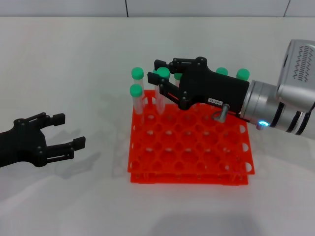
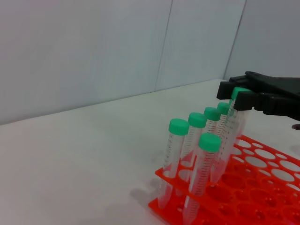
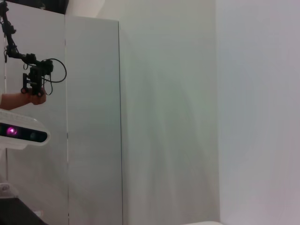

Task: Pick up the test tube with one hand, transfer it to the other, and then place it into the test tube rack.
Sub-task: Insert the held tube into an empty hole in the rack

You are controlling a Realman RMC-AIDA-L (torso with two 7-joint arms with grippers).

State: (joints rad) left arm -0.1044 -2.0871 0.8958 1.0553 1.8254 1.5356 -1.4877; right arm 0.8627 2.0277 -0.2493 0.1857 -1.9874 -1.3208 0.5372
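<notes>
an orange-red test tube rack [image 1: 189, 152] sits mid-table, with several green-capped tubes standing along its far edge and far-left corner. the right gripper [image 1: 162, 78], labelled and reaching in from the right, hangs over the rack's far-left area. its fingers are closed on the test tube [image 1: 161, 91] just below the green cap. the tube's long axis runs near upright, leaning slightly, cap up, so it hangs straight down from the fingertips with its lower end in or just above a hole; which one cannot be told. the left gripper [image 1: 66, 132] rests wide open and empty, well apart to the near left.
</notes>
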